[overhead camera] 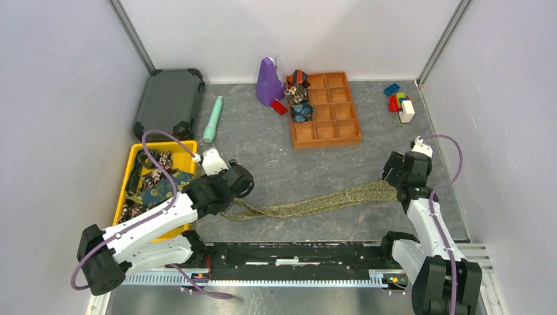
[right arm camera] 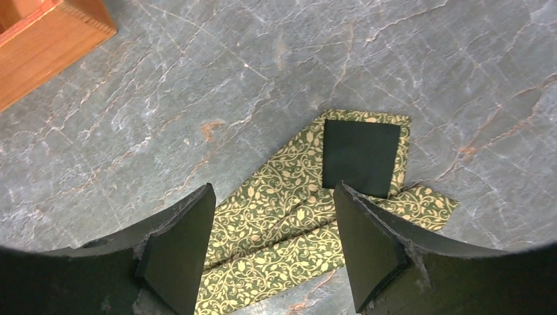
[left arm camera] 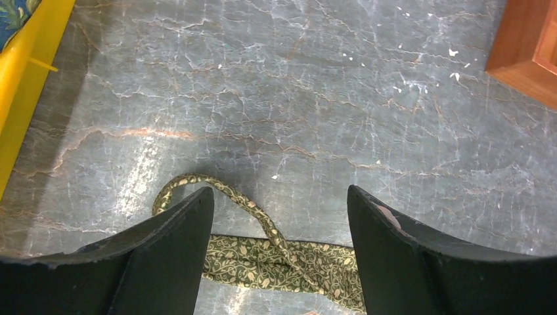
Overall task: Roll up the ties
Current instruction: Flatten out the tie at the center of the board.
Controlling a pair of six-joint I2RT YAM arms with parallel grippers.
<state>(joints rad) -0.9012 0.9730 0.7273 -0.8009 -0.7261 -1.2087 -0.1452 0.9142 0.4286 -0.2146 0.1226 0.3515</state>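
Observation:
One olive-gold tie (overhead camera: 315, 203) with a vine pattern lies flat across the table between my two arms. My left gripper (overhead camera: 230, 200) hovers over its narrow end, open, with nothing between the fingers. In the left wrist view the narrow end (left arm camera: 263, 259) curls into a loose loop below the open jaws (left arm camera: 281, 190). My right gripper (overhead camera: 401, 187) stands open just above the wide end. In the right wrist view that wide end (right arm camera: 282, 216) is folded over, showing a black label (right arm camera: 360, 156), and the gripper (right arm camera: 274, 187) holds nothing. Rolled ties (overhead camera: 299, 98) sit in a wooden tray.
A yellow bin (overhead camera: 125, 187) at the left holds several loose ties. The wooden compartment tray (overhead camera: 326, 142) stands at the back middle, with a purple object (overhead camera: 268, 82) beside it. A teal cylinder (overhead camera: 212, 120) and a dark case (overhead camera: 169, 102) lie back left. Toy blocks (overhead camera: 401, 105) sit back right.

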